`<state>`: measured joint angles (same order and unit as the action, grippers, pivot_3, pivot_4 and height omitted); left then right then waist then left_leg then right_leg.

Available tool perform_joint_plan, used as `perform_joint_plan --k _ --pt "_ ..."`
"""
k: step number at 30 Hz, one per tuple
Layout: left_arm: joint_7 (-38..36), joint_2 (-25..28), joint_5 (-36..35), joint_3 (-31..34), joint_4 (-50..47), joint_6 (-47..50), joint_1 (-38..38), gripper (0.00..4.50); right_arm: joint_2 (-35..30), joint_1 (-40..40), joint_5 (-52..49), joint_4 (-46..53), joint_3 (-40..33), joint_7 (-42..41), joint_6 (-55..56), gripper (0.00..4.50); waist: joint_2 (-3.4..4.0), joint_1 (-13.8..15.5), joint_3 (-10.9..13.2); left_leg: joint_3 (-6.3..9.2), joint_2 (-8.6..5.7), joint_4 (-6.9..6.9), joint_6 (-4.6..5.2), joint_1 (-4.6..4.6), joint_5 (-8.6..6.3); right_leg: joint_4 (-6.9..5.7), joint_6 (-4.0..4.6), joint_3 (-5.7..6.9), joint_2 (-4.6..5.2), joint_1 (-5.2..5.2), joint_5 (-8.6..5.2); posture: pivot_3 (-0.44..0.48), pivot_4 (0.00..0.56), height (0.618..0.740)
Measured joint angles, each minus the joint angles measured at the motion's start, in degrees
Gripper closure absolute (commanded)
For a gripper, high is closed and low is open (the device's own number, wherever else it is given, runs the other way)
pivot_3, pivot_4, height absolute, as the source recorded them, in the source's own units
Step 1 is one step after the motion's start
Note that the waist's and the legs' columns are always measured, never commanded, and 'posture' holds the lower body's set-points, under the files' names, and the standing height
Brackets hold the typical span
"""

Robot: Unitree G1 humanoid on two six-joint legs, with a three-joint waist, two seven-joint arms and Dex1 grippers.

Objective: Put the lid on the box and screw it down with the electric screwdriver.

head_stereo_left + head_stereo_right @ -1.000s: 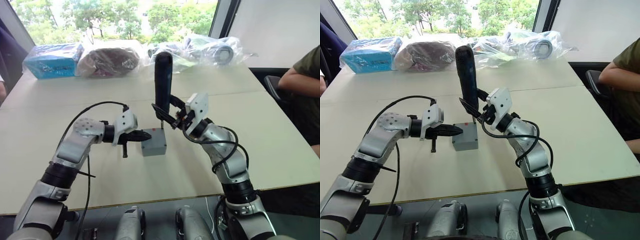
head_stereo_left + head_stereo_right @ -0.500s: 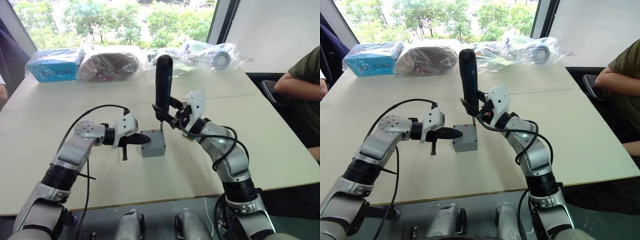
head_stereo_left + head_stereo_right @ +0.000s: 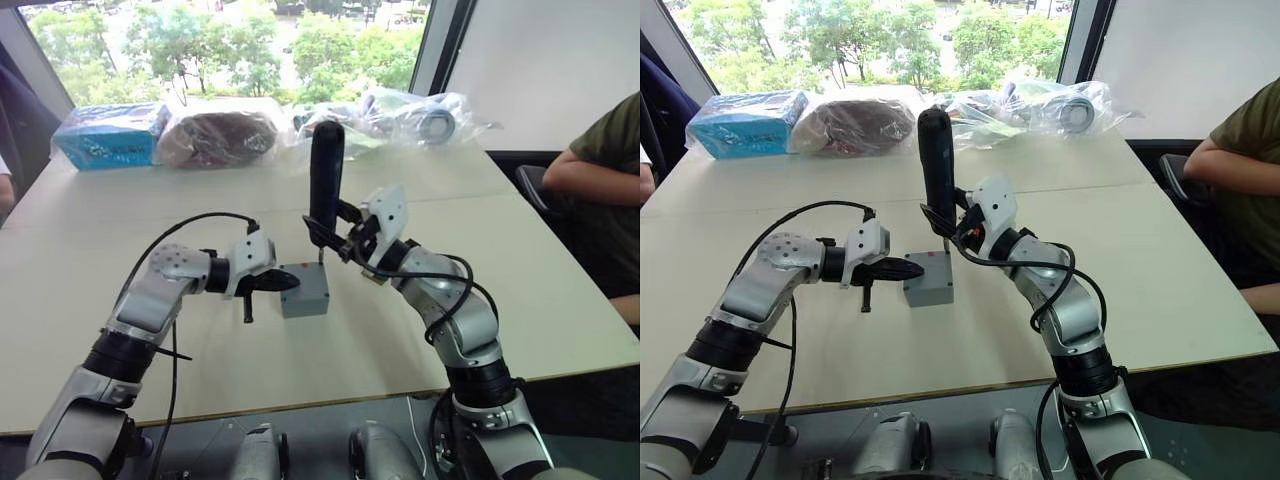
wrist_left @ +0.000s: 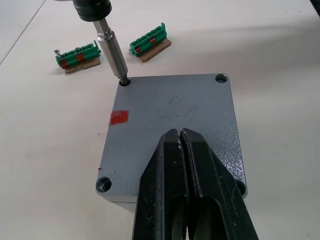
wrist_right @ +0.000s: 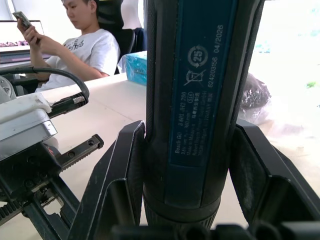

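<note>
Already the lid sat square on the box, which stood on the pale surface about midway between the two arms, so the step in hand was the screwing down. The right pincer was clamped around the lower body of the screwdriver, holding it nearly upright with its handle well above the box. In the left wrist view the bit reached down into the lid's corner hole nearest the red mark, and seemed seated there, though whether a screw lay in that hole could not be told. The left pincer had its two fingers pressed together, empty, with the tips resting on or just above the middle of the lid; most likely it was steadying the box against the turning force. Three other corner holes showed on the lid, and the near one looked dark and open, so the job seemed to be at an early corner. Two small green terminal strips lay on the surface just beyond the box, apart from it. Next, the move called for keeping the screwdriver in line with the hole, pressing straight down while it drove, and holding the box from twisting or sliding.
</note>
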<state>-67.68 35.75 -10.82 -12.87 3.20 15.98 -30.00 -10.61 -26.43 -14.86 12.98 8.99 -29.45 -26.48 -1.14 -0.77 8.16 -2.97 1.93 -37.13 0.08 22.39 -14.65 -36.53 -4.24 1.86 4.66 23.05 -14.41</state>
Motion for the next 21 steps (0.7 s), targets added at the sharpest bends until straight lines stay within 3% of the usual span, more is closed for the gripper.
perform_joint_plan --k 21 --pt "-0.3 -0.1 0.2 0.0 0.1 0.0 0.6 4.5 -0.7 0.0 0.0 0.9 0.0 0.5 -3.5 2.61 0.18 -0.1 -0.8 0.09 0.14 0.24 -0.02 -0.05 -0.02 0.41 0.13 0.07 0.24 0.13 -0.07 0.0 0.15 0.74"
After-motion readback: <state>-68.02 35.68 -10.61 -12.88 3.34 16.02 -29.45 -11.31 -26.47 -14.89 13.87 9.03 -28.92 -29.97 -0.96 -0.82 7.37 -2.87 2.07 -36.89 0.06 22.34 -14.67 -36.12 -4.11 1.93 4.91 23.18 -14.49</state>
